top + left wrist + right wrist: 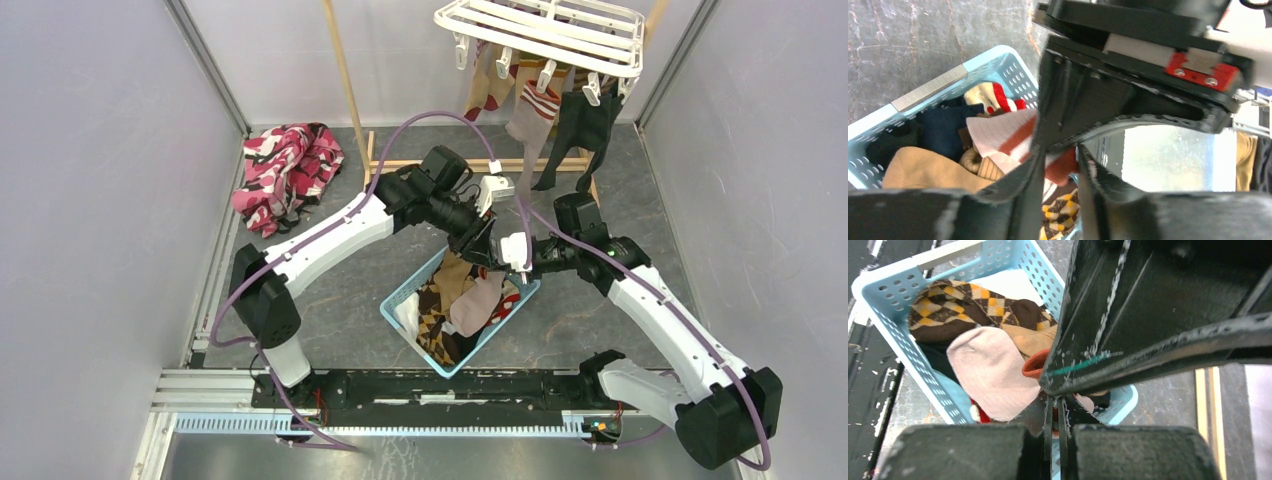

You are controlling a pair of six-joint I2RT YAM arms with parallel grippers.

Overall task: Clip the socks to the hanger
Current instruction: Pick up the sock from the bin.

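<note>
The task is partly done. Beyond the far side of the basket [405, 290], raised above it, the hanger [540, 28] already carries several socks [585, 125] on its clips: a tan and red one, a striped one and black ones. Plenty is left: the basket, standing on the counter [340, 320], holds a heap of loose ones, among them a red-and-white striped sock [1008, 132], an argyle sock [963, 300] and a pale pink sock [993, 370].

The 2 arms reach inward from either side of the basket and meet nose to nose just over its far rim, so close that each wrist view is half filled by the other arm's black fingers. The left pincer [1060, 155] points down at the heap with its jaws a little parted; red-and-white fabric shows in the gap, but whether it is touched I cannot tell. The right pincer [1055, 405] is clenched, its fingers pressed almost flat together above the basket's far corner; whether any fabric is nipped between them cannot be made out. My guess is that a sock is being passed between them.
</note>
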